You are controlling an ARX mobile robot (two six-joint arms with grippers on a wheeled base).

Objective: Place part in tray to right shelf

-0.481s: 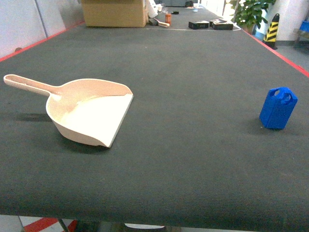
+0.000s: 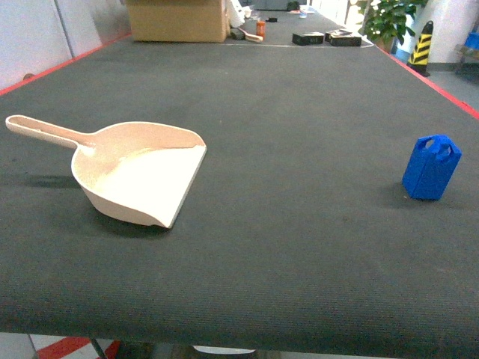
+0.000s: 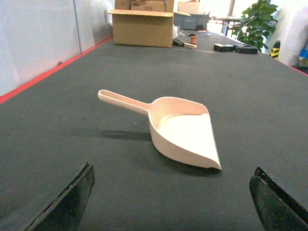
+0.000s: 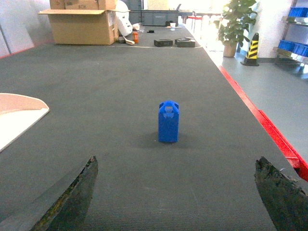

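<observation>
The part [image 4: 168,121] stands upright on the tabletop [image 4: 120,77], straight ahead of the right claw [image 4: 175,195], whose jaws are spread wide and empty. It looks light, rigid, smooth-sided plastic; pinching its flat side faces seems safest. The tray [image 3: 180,132] lies ahead of the left claw [image 3: 171,199], likewise wide open, holding nothing.

No text or label can be read.

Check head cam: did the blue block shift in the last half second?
No. The blue block stands in the same spot on the dark table, equally far from the scoop as before.
</observation>
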